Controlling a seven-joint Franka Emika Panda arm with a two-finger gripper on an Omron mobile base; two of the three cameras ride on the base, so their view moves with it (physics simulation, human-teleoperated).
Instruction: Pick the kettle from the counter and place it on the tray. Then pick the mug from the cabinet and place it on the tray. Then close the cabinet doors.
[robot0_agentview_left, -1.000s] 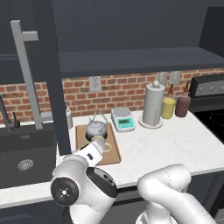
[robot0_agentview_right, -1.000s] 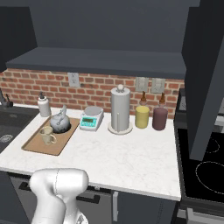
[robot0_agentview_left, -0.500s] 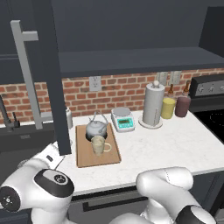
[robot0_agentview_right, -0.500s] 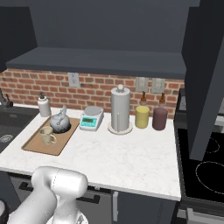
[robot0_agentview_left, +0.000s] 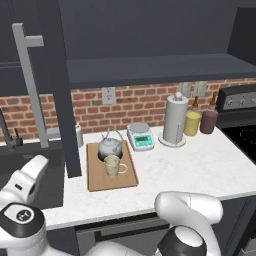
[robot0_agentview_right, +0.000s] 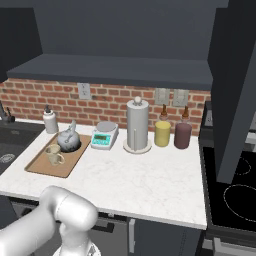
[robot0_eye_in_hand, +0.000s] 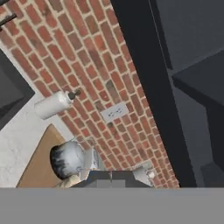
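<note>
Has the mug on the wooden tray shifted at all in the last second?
No. The mug sits at the same spot on the tray, just in front of the kettle, as before.

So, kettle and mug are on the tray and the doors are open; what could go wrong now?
1. The left cabinet door stands open beside the tray; swinging it shut might bring the arm close to the kettle and mug.
2. The right cabinet door hangs far across the counter, a long reach past the paper towel roll.
</note>
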